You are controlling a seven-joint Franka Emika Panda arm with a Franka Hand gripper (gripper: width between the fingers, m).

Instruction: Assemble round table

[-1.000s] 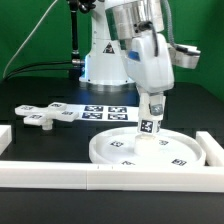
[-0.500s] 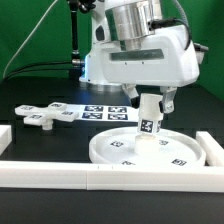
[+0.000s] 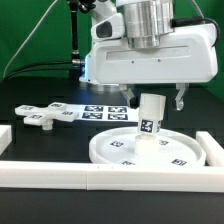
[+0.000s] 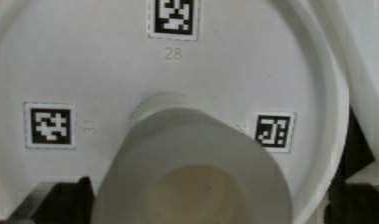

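Observation:
The large round disc (image 3: 120, 152) lies flat on the black table near the front rail. The short thick post (image 3: 150, 125) stands upright, slightly tilted, on the disc's middle. My gripper (image 3: 155, 101) hangs over the post's top, open, one finger on each side and apart from the post. The cross-shaped piece (image 3: 45, 115) lies flat at the exterior view's left. In the wrist view the post (image 4: 195, 165) rises from the tagged disc (image 4: 115, 70); my dark fingertips (image 4: 65, 198) show only at the edges.
The marker board (image 3: 108, 112) lies behind the disc, in front of the arm's base. White border rails run along the front (image 3: 90, 176), the left (image 3: 5, 133) and the right (image 3: 213, 146).
The hand has turned about its vertical axis from side-on to broadside. Its fingers, first shut on the post, now stand spread apart. The post stays on the disc.

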